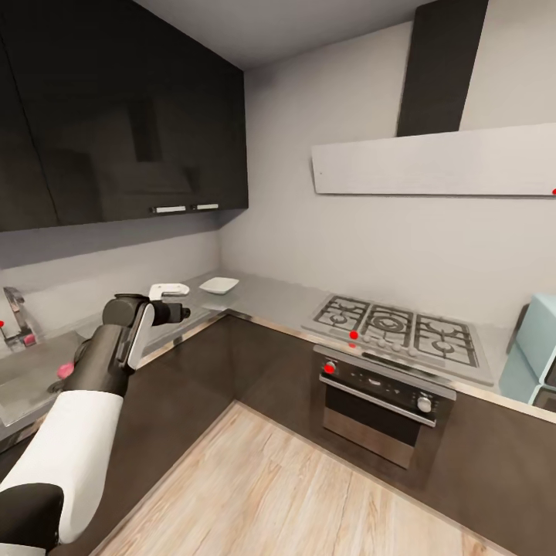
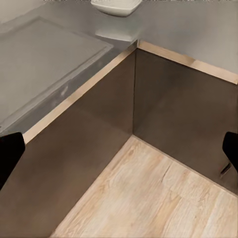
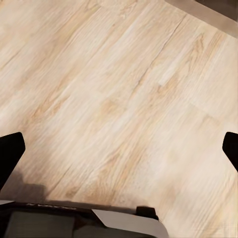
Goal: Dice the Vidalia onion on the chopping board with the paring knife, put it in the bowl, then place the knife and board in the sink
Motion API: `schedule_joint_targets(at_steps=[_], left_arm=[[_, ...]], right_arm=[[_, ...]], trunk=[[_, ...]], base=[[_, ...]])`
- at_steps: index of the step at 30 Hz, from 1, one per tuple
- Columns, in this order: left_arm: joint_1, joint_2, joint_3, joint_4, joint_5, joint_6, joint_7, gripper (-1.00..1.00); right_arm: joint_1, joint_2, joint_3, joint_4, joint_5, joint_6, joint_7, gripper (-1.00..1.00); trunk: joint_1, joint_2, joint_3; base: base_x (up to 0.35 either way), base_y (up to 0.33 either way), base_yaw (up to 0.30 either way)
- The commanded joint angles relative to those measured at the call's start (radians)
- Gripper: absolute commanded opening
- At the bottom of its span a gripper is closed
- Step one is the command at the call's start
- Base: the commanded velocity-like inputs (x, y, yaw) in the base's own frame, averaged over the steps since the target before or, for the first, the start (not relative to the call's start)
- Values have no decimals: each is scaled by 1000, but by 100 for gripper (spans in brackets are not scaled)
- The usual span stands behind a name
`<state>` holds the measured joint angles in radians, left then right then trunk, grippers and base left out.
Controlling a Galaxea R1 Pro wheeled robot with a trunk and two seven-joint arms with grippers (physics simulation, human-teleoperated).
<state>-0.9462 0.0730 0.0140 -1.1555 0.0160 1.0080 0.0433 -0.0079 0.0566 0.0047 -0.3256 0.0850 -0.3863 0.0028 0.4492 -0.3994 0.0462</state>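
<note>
The sink [image 1: 27,386] lies at the far left of the head view, its chrome tap [image 1: 14,315] behind it. A white bowl [image 1: 218,285] sits on the grey countertop [image 1: 262,297] near the corner, and the left wrist view catches the bowl [image 2: 116,6] too. My left arm [image 1: 116,347] is raised in front of the counter, partly covering the sink. My left gripper [image 2: 119,153] is open over the cabinet fronts and floor. My right gripper [image 3: 119,153] is open above bare wood floor. The chopping board and paring knife are out of view. A small reddish spot [image 1: 63,371] beside the arm is the onion.
The white piece left of the bowl is part of my left gripper. A gas hob [image 1: 398,330] over an oven [image 1: 382,405] stands along the right-hand counter, with a teal appliance [image 1: 533,351] at the far right. Dark wall cabinets [image 1: 116,108] hang above. Wood floor [image 1: 293,494] stretches ahead.
</note>
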Motion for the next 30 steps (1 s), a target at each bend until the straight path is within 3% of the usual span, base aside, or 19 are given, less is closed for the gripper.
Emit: schedule_joint_targets(at_steps=[1,6,10,13,30], left_arm=[[0,0,-1,1,2,3,4,100],[0,2,0,22,1,2,4,100],[0,8,-2,39,0,2,4,100],[0,9,-1,46,0,1,4,100],[0,28,-1,51,-1,1,4,100]], right_arm=[[0,0,-3,1,9,-2,0,100],[0,3,-2,18,9,4,-4,100],[-1,4,-4,138,8,5,0,100],[0,5,-3,167,7,3,1,100],[0,11,0,190,7,6,1,100]], trunk=[[1,-1,0],[1,-1,0],[1,-1,0],[1,-1,0],[1,-1,0]], base=[[295,0,0],[317,0,0],[328,0,0],[329,0,0],[329,0,0]])
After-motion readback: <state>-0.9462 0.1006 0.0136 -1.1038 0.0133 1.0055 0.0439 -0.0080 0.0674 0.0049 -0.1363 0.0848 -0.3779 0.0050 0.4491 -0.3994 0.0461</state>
